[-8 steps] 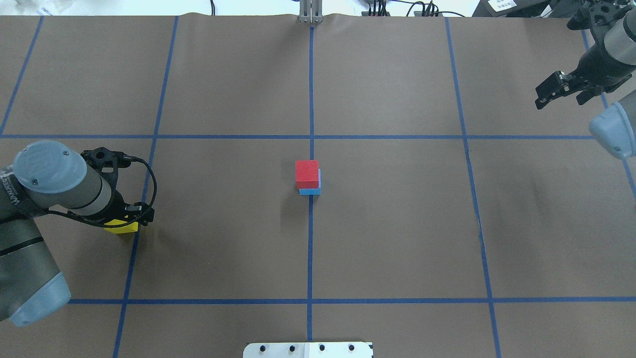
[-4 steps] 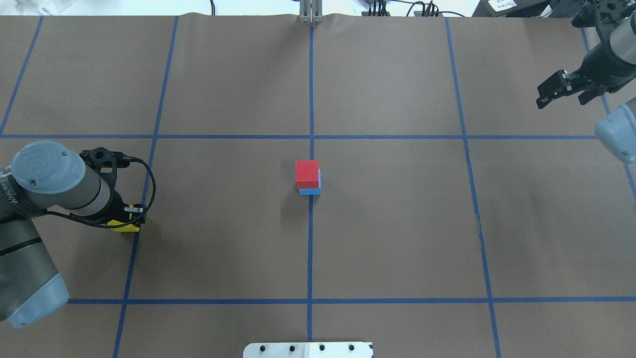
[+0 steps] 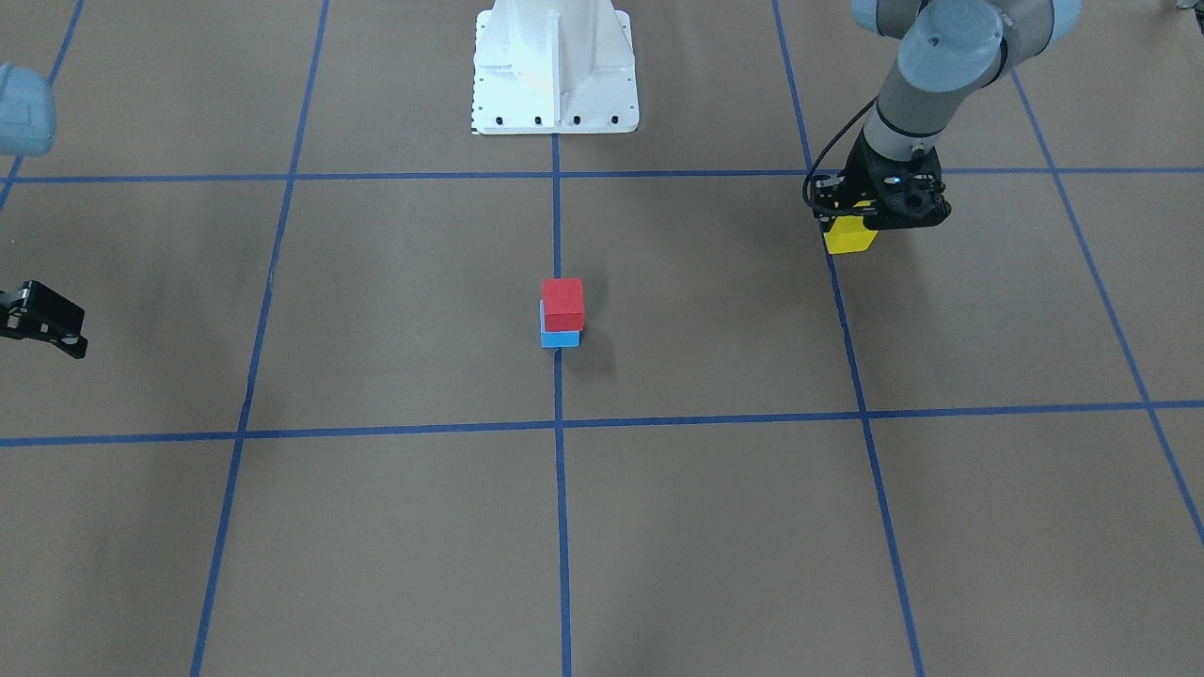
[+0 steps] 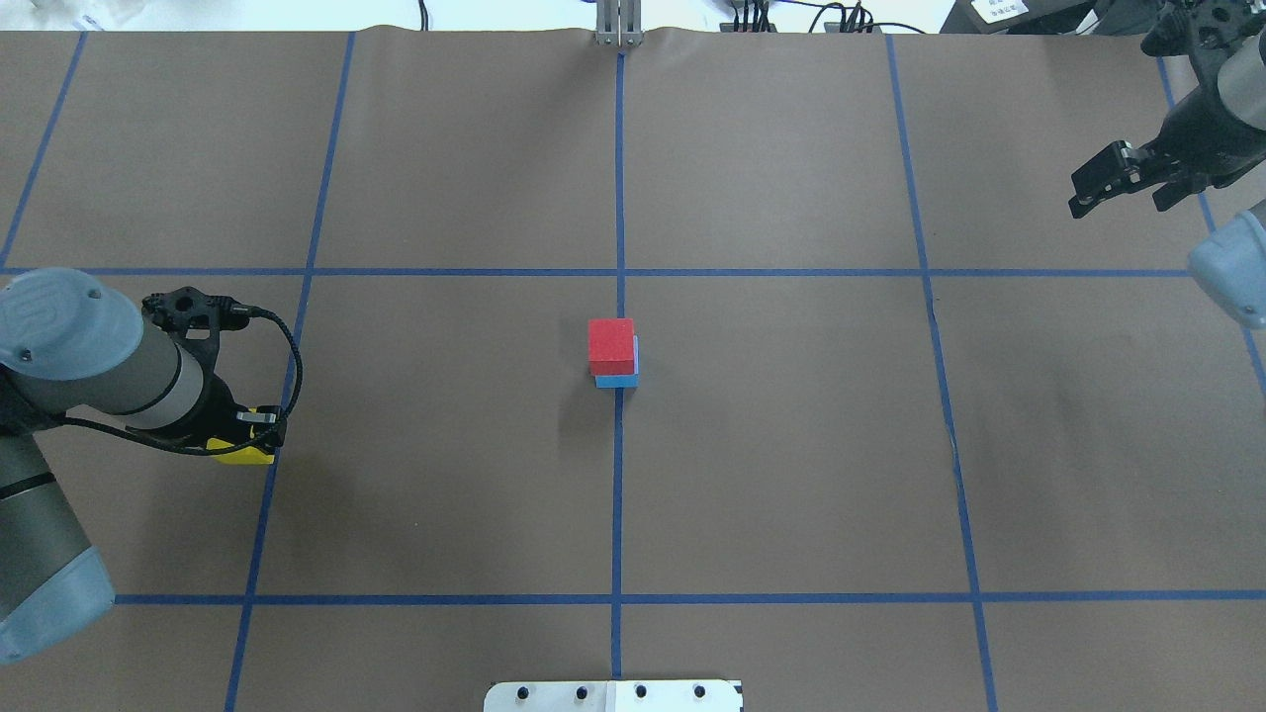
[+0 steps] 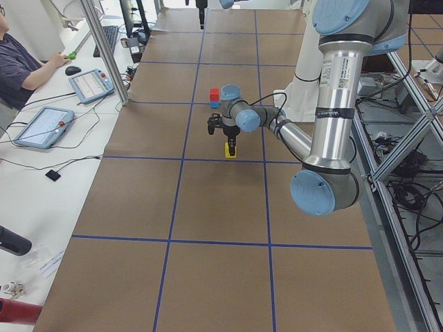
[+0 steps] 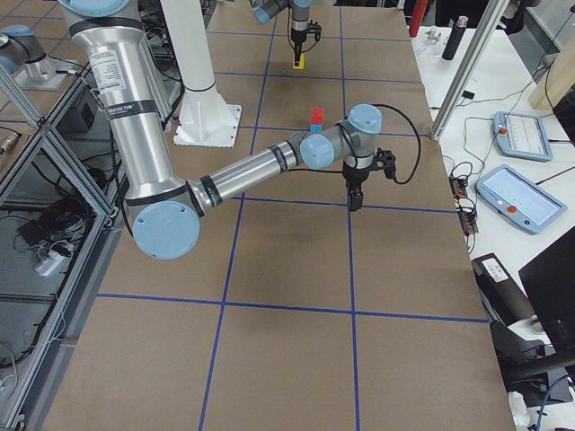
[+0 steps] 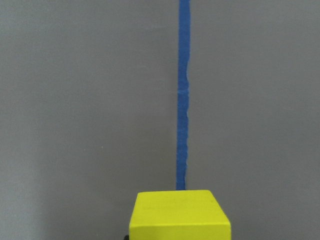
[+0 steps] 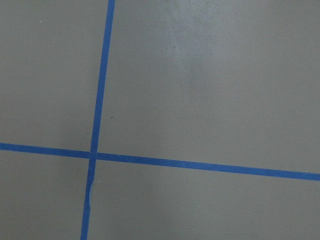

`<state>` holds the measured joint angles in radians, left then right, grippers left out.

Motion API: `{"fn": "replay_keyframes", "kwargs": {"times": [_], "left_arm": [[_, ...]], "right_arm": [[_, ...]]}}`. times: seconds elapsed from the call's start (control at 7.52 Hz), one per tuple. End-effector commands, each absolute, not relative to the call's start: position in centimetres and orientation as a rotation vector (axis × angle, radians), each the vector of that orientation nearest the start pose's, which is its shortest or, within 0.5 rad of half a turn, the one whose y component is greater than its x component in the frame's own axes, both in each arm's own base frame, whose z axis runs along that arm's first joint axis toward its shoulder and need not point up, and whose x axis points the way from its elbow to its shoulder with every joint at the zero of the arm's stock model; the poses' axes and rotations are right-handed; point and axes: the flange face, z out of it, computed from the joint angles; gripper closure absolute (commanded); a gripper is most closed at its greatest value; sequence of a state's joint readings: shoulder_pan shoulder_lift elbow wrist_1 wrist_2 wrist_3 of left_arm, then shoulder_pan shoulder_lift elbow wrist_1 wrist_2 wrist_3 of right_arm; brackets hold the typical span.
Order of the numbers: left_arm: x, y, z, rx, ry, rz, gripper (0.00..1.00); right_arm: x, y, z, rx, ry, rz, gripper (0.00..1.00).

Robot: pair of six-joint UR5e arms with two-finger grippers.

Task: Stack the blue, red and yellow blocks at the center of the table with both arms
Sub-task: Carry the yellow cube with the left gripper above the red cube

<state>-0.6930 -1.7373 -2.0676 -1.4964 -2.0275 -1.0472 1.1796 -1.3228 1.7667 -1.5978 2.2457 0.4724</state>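
Note:
A red block (image 4: 611, 344) sits on a blue block (image 4: 619, 379) at the table's center, also seen in the front view (image 3: 562, 304). My left gripper (image 4: 249, 435) is shut on the yellow block (image 4: 243, 454) at the left side, low over the table. The block shows in the front view (image 3: 850, 236) and at the bottom of the left wrist view (image 7: 179, 216). It does not touch the table. My right gripper (image 4: 1118, 193) is open and empty, high at the far right, and shows in the front view (image 3: 39, 323).
Blue tape lines (image 4: 619, 198) divide the brown table cover into squares. The white robot base plate (image 3: 555, 66) stands at the near edge. An operator and tablets (image 5: 41, 124) are beside the table's far side.
My left gripper's fingers have closed in on the yellow block, and the left arm's elbow has shifted left. The right gripper has risen slightly. The red and blue stack has not moved.

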Motion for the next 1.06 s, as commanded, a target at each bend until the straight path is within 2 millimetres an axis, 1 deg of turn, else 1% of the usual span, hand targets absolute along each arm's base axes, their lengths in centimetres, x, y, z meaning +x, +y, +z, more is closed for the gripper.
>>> {"fn": "replay_keyframes", "kwargs": {"times": [0.0, 0.13, 0.27, 0.4, 0.53, 0.67, 0.8, 0.93], "left_arm": [[34.1, -44.1, 22.1, -0.070, 0.665, -0.099, 1.00], [35.1, -44.9, 16.6, -0.069, 0.662, -0.081, 1.00], [36.8, -46.0, 14.5, -0.070, 0.671, -0.072, 1.00], [39.7, -47.3, 11.4, -0.072, 0.679, -0.053, 1.00], [43.8, -48.1, 9.2, -0.072, 0.693, -0.018, 1.00], [48.2, -49.2, 9.3, -0.061, 0.724, 0.013, 1.00], [50.7, -50.5, 9.6, -0.041, 0.757, 0.023, 1.00], [51.8, -50.6, 9.3, -0.063, 0.792, 0.044, 1.00]], "right_arm": [[-15.6, -56.4, 43.8, 0.083, -0.771, -0.064, 0.00], [-15.6, -56.4, 43.9, 0.082, -0.771, -0.064, 0.00], [-15.6, -56.4, 43.9, 0.082, -0.771, -0.064, 0.00], [-15.5, -56.5, 43.7, 0.084, -0.773, -0.064, 0.00], [-15.4, -56.4, 43.6, 0.078, -0.790, -0.064, 0.00], [-15.2, -56.4, 43.5, 0.078, -0.795, -0.061, 0.00], [-15.1, -56.5, 43.4, 0.080, -0.799, -0.060, 0.00], [-15.0, -56.4, 43.3, 0.080, -0.799, -0.060, 0.00]]}}
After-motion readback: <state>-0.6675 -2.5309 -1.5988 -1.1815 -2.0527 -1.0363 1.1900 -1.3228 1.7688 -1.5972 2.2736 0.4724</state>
